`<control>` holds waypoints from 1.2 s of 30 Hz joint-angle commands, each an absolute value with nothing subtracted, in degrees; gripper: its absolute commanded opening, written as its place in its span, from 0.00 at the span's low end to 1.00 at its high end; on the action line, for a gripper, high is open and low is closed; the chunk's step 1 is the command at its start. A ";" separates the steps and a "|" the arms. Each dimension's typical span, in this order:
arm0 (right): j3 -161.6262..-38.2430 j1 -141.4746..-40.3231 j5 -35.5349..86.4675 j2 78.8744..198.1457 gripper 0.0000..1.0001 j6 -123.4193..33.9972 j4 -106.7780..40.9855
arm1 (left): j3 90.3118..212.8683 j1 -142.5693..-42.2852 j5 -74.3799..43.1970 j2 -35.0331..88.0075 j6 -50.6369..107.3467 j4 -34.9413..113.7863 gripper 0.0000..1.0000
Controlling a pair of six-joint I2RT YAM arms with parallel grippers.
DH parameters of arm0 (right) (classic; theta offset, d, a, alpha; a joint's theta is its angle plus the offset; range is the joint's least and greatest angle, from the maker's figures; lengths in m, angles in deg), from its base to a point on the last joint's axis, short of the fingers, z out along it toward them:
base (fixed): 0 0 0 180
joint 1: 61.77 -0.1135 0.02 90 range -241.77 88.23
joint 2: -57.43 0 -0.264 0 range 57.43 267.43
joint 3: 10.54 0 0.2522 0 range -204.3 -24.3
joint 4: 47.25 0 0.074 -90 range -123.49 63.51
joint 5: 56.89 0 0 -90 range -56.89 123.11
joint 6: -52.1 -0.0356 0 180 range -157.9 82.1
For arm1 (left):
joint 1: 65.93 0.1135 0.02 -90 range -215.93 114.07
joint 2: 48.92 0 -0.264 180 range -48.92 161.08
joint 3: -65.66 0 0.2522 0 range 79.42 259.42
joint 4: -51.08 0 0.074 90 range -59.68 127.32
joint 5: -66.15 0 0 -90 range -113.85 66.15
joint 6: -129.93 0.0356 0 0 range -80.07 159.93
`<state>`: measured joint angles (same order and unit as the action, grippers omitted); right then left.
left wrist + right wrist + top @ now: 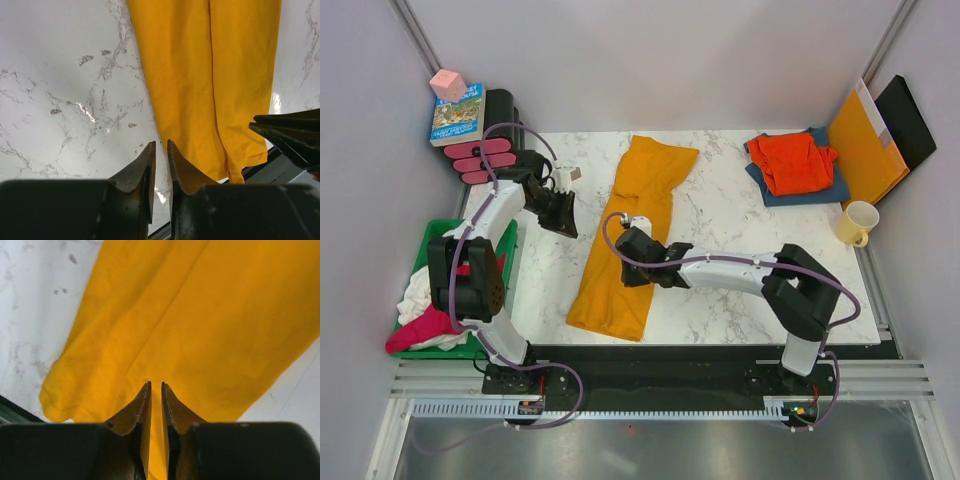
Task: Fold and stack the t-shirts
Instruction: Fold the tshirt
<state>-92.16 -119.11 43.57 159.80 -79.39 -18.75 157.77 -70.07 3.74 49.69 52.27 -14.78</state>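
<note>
**2 claws around a long yellow strip**

The mustard-yellow t-shirt (632, 235) lies on the marble tabletop (730, 215), folded lengthwise into 1 long band. It runs from the far middle down towards the near edge, slightly slanted.

The right arm reaches in from the right, and the right claw (628, 258) sits over the lower half of that band. From its wrist, the right claw (155, 385) is almost clenched, with only a thin slit between the jaws and yellow cloth filling the view beyond. I cannot tell whether it pinches any fabric.

The left claw (564, 220) hangs over bare marble just left of the shirt. Its wrist view shows the left claw (161, 145) with the same narrow slit and nothing in it.

In the far right corner, a red-orange t-shirt (792, 162) rests on a dark blue t-shirt (820, 190), well away from both claws. Just beside them an orange-yellow folder (865, 145) leans at the tabletop's edge with a black panel (905, 120) behind it, and a cream mug (858, 222) stands nearer.

Off the left edge, beside the left arm, a green bin (432, 236) holds a white t-shirt (418, 290) and a magenta t-shirt (415, 332), crumpled. In the far left corner are a book (458, 115), a pink cube (447, 84) and some pink rolls (480, 158).
</note>
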 commanded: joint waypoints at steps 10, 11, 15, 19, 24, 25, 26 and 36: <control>-83.72 -119.08 44.61 162.64 0.09 -84.91 -19.70 | 157.12 -69.97 3.30 48.11 50.48 -13.39 0.21; -82.84 -119.08 45.14 162.63 0.08 -85.35 -18.56 | 157.03 -70.06 3.39 48.20 50.48 -13.39 0.21; -78.80 -119.08 49.00 160.44 0.09 -88.43 -15.65 | 156.15 -70.06 4.18 48.20 50.57 -13.39 0.21; -73.88 -118.29 53.40 155.36 0.11 -91.33 -13.63 | 155.36 -69.97 4.27 47.94 50.83 -13.31 0.21; -72.81 -116.97 54.81 154.72 0.15 -92.39 -12.84 | 154.31 -70.06 5.06 47.85 50.75 -12.87 0.21; -73.25 -116.88 54.82 155.25 0.15 -92.21 -12.84 | 154.30 -70.06 5.15 47.76 50.75 -12.87 0.21; -74.73 -116.79 54.56 155.77 0.15 -91.69 -12.58 | 154.04 -70.06 5.06 47.50 50.75 -12.78 0.21; -80.37 -114.77 59.74 154.81 0.24 -88.00 -10.55 | 149.91 -70.06 4.63 42.40 52.06 -11.81 0.21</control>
